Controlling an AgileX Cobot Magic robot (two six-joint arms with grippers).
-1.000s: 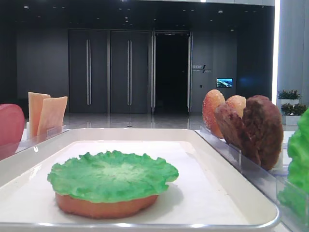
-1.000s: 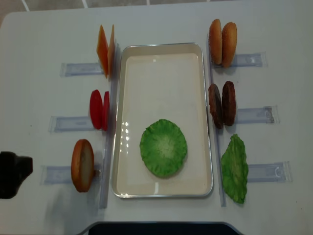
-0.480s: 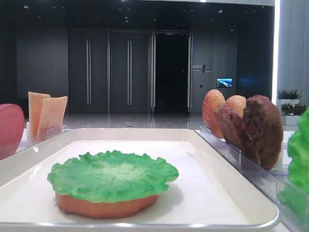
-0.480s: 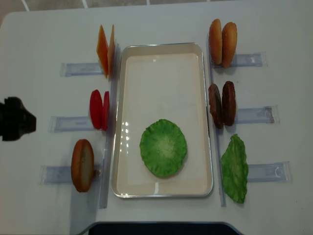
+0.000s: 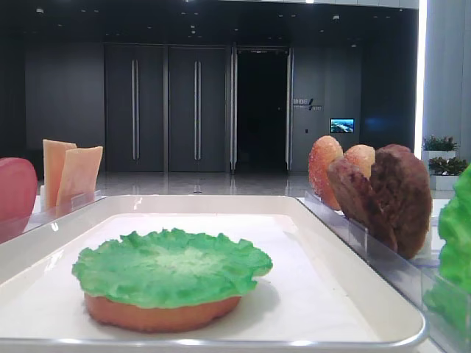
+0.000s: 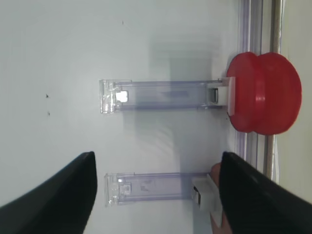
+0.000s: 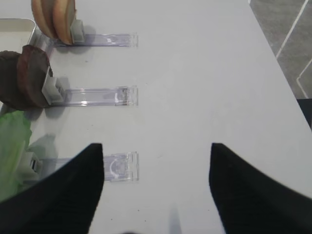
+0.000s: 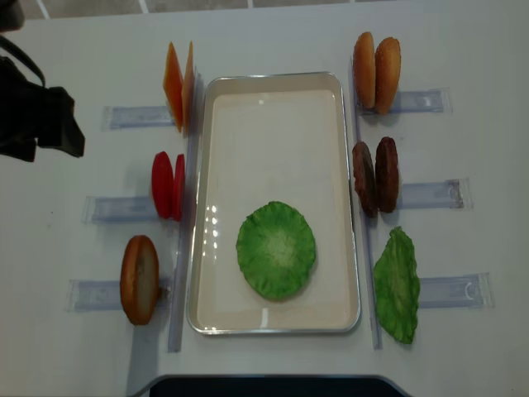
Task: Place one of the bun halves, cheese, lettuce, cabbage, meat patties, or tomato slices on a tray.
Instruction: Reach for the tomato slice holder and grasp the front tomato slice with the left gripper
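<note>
The big white counter (image 8: 273,33) holds the white tray (image 8: 274,83) in the middle. On the tray sits a bun half (image 5: 158,315) with a green lettuce leaf (image 8: 276,250) on top. The tomato slices (image 8: 168,185) stand in a clear holder (image 8: 120,208) just left of the tray. The left fingers (image 6: 156,195) are wide open and hold nothing, near the tomatoes. The right fingers (image 7: 156,195) are open and hold nothing too. I think a tomato comes next: reach, pinch one slice, lift it over
</note>
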